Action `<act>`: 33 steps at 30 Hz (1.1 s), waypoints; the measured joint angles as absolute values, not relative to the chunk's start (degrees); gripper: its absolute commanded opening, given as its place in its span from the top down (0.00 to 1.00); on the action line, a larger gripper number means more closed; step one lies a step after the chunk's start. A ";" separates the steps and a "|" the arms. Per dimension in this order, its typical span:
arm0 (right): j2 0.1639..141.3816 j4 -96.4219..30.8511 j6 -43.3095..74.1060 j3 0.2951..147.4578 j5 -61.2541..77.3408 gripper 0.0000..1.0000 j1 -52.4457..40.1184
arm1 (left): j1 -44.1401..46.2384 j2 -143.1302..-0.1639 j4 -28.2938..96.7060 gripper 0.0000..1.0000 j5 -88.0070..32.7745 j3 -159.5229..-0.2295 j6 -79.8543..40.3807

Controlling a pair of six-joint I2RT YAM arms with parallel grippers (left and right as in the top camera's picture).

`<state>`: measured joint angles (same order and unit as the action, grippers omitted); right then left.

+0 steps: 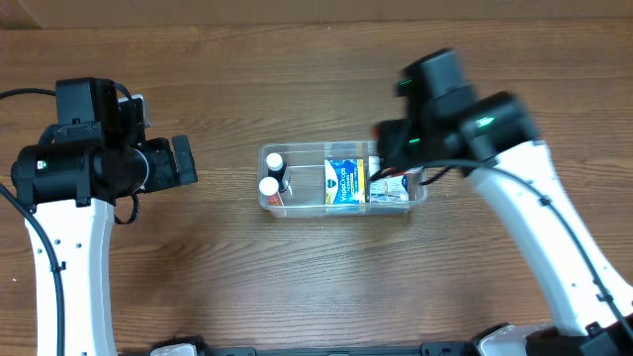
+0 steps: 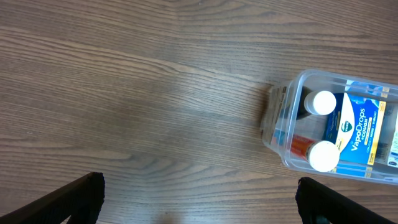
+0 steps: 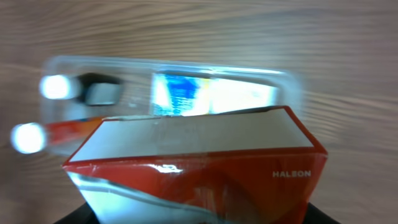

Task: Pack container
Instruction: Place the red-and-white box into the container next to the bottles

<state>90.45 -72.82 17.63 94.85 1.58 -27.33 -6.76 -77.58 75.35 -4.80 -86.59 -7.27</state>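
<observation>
So this looks like the placing step to me: the right gripper [image 1: 396,166] is clamped on a red box [image 3: 205,168] with a white top face, and it's hanging right over the right-hand end of the container [image 1: 302,149]. The clear tub sits mid-table [image 1: 198,277], long side running left to right. It's filling up: two white-capped bottles [image 1: 271,173] stand at the left end and a blue VapoDrops box [image 1: 345,181] takes the middle. The wrist view is blurry, so I can't tell if the red box is touching the rim or just above it. The left gripper [image 1: 183,161] is parked off to the left, well apart from the tub, fingers spread wide with nothing between them. My guess for the next move: line the box up with the gap beside the VapoDrops box, lower it straight in, then let go. Space looks tight, so a tilted box could catch on the wall.
</observation>
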 measured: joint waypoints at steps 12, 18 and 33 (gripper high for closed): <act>105.49 -60.75 31.53 94.76 1.93 0.37 -40.23 | -6.76 -77.58 75.35 0.00 -4.78 -86.59 -7.27; 112.36 -58.26 32.56 94.76 3.18 0.37 -40.23 | -6.76 -77.58 75.33 0.00 -4.78 -86.59 -7.27; 116.68 -56.60 32.91 94.72 4.14 0.17 -40.23 | -6.76 -77.58 75.40 0.00 -4.78 -86.59 -7.27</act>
<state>116.68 -56.60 32.91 94.72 4.14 -40.23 -6.76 -77.58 75.40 -4.78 -86.59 -7.27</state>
